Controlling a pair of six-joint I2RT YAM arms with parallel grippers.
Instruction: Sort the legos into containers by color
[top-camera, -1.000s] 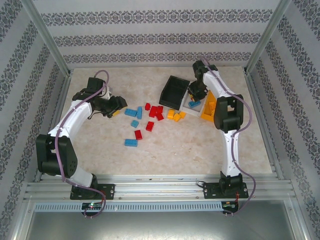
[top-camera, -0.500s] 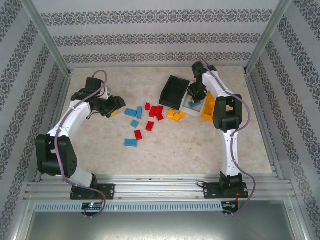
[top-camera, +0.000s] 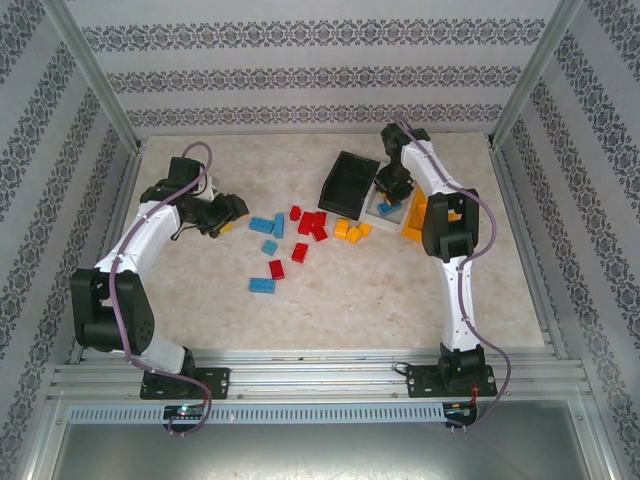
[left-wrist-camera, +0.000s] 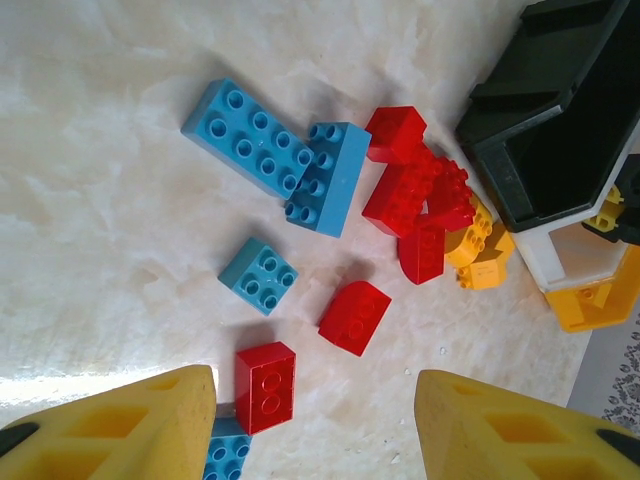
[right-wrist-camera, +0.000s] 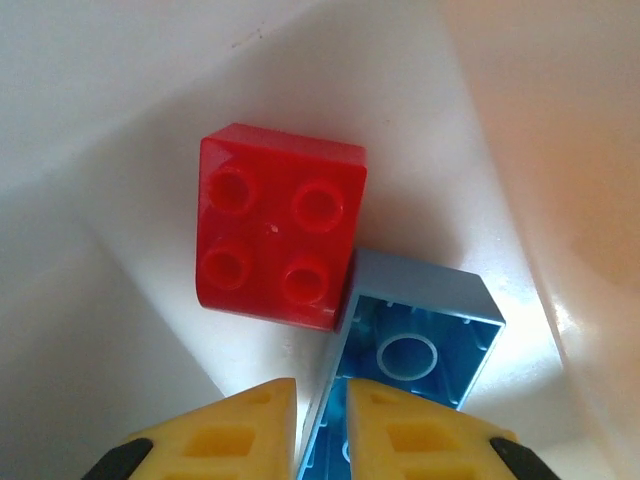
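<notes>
My right gripper (right-wrist-camera: 322, 400) is down inside the white bin (right-wrist-camera: 100, 120), part open around one wall of a light blue lego (right-wrist-camera: 420, 330) that lies hollow side up. A red lego (right-wrist-camera: 275, 230) rests against it. From above, the right gripper (top-camera: 390, 195) sits over the white bin (top-camera: 377, 212), between the black bin (top-camera: 350, 182) and the orange bin (top-camera: 415, 222). My left gripper (left-wrist-camera: 315, 420) hangs open above the table, with a red lego (left-wrist-camera: 265, 386) near its left finger. Blue legos (left-wrist-camera: 250, 138), red legos (left-wrist-camera: 415, 190) and yellow legos (left-wrist-camera: 480, 255) lie loose beyond it.
Loose bricks spread across the table's middle, blue (top-camera: 268, 226) to the left, red (top-camera: 312, 224) in the centre, yellow (top-camera: 349, 230) beside the bins. Patterned walls and metal frame posts enclose the table on three sides.
The right arm has shifted slightly toward the back left over the white bin, not yet holding the blue brick. The left arm has hardly moved.
</notes>
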